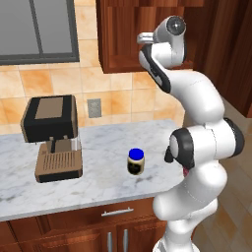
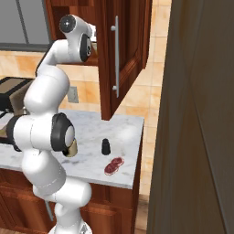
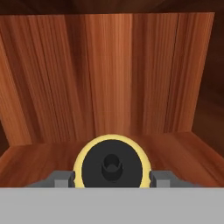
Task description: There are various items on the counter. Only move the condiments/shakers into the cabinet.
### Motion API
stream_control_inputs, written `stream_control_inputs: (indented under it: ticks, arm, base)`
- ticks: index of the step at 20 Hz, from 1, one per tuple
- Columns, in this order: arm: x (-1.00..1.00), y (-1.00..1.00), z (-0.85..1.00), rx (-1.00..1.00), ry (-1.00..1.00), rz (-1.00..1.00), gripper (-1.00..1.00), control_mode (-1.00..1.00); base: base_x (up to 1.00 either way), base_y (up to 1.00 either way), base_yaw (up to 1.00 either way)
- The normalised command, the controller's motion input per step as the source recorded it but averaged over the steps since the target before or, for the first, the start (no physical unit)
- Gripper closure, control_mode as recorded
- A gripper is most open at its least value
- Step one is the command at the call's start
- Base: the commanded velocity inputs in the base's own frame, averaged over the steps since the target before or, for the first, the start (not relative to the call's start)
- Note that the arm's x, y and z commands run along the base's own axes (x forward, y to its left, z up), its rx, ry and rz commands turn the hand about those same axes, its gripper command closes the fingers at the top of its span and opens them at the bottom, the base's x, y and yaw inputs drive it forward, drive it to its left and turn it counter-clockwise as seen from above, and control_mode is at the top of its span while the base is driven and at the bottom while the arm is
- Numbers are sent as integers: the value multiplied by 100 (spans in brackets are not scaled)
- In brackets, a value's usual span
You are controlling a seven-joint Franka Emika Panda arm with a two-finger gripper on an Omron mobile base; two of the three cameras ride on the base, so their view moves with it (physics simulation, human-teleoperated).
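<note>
In the hand view, the yellow squeeze bottle (image 3: 112, 165) with its black nozzle sits between my two fingers, and my gripper (image 3: 112, 178) is shut on it. The bottle is inside the cabinet (image 3: 109, 78), just above its wooden floor and short of the back wall. In the left base view my arm reaches up into the cabinet (image 1: 123, 49), and its wrist hides most of the hand. The blue-lidded jar (image 1: 136, 161) stands on the counter (image 1: 98, 187). The small black shaker (image 2: 106, 146) stands on the counter (image 2: 125, 132), with the dark-red lumpy object (image 2: 114, 166) in front of it.
A black and brown coffee machine (image 1: 51, 138) stands at the counter's left. The cabinet door (image 2: 130, 50) hangs open to the right of my arm. A tall dark wood panel (image 2: 196, 114) closes off the right side.
</note>
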Motion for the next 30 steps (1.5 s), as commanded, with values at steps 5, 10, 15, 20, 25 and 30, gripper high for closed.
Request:
stream_control_inputs:
  ticks: [5,10,15,20,25,30]
  arm:
    - [-28,0,0,0,-5,0,100,-100]
    - [10,0,-15,-4,0,0,100,-100]
    - [12,0,-28,-4,0,0,100,-100]
    - [9,0,-5,-1,0,0,100,-100]
    - [7,0,-1,0,0,0,-100,-100]
    - [20,-1,-6,0,0,0,-100,-100]
  base:
    - [0,0,0]
    - [0,0,0]
    - [0,0,0]
    - [0,0,0]
    - [0,0,0]
    - [0,0,0]
